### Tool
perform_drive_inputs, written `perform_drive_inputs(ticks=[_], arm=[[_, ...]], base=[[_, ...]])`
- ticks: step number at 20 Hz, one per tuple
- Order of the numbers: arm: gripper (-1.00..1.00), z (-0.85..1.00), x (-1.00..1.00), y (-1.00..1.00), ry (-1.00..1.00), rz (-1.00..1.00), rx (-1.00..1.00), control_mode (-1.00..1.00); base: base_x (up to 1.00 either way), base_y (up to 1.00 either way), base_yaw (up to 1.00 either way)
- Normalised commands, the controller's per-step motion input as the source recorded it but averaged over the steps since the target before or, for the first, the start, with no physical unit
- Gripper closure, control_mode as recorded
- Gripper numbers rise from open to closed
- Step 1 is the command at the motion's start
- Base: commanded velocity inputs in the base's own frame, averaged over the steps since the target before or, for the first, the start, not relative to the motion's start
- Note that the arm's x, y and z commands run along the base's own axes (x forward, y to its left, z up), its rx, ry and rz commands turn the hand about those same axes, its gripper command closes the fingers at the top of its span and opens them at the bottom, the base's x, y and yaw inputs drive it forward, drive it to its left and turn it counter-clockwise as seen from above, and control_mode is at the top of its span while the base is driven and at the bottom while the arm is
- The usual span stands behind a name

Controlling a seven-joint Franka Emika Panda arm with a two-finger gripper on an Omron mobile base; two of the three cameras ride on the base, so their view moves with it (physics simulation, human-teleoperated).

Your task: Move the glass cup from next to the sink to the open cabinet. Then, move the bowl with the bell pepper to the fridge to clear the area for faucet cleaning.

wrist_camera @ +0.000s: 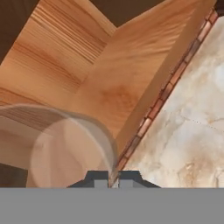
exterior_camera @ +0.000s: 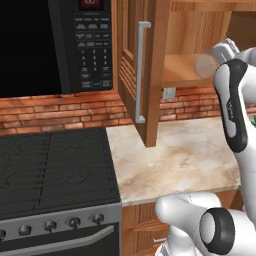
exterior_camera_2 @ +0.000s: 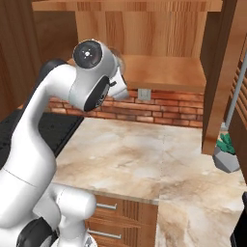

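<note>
Midway through the first errand, the gripper (wrist_camera: 113,178) holds the glass cup (wrist_camera: 65,148) by its rim, fingertips pinched tight on the thin wall, with the tumbler hanging over the lower shelf (exterior_camera: 182,70) of the open cabinet (exterior_camera: 150,75). From the left base camera the cup (exterior_camera: 205,65) shows as a pale blur at the shelf's level, just ahead of the white arm (exterior_camera: 232,105). The placing appears close but unfinished; whether the base already touches the wood cannot be told. The next move, by this reading, calls for a short, level descent onto the shelf, then a release and a straight withdrawal that clears the rim and the swung-out slatted door. Below, a marbled beige counter (exterior_camera_2: 144,159) runs along a red brick backsplash (exterior_camera_2: 159,108) with a wall outlet (exterior_camera_2: 144,94). A black microwave (exterior_camera: 60,45) hangs over a dark stove (exterior_camera: 55,170) to the left; a small potted plant (exterior_camera_2: 226,152) sits on the counter to the right. The bowl errand remains ahead.
</note>
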Motion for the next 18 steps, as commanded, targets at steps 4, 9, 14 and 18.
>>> perform_drive_inputs(ticks=[4,9,14,18], arm=[[1.0,0.0,0.59,0.0,0.07,0.0,0.0,-1.0],[1.0,0.0,0.71,0.0,0.01,-0.02,0.0,-1.0],[1.0,-0.04,0.72,0.0,0.05,-0.02,-0.03,-1.0],[1.0,-0.22,0.74,0.0,0.13,-0.02,-0.06,-1.0]], base=[[0.0,0.0,0.0],[0.0,0.0,0.0],[0.0,0.0,0.0],[0.0,0.0,0.0]])
